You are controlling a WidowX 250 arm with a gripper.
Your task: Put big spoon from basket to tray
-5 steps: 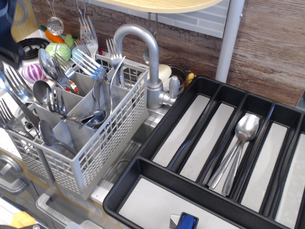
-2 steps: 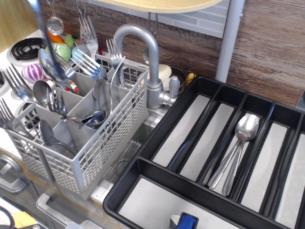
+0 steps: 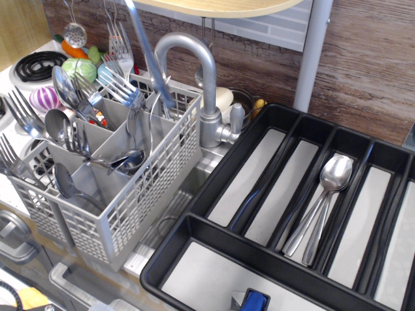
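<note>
Spoon [image 3: 150, 55] hanging blurred and tilted above basket [image 3: 130, 194], presumably bound for tray [image 3: 214, 175]; fingers unseen, state unknowable.

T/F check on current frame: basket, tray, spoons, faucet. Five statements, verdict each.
1. Spoons lie in one slot of the black tray. True.
2. The grey basket is empty. False: it holds many forks and spoons.
3. The faucet stands between basket and tray. True.
4. The basket sits inside the tray. False: it stands apart, to the tray's left in the image.
5. The gripper is clearly visible, holding a spoon. False: only a blurred streak shows above the basket.
</note>
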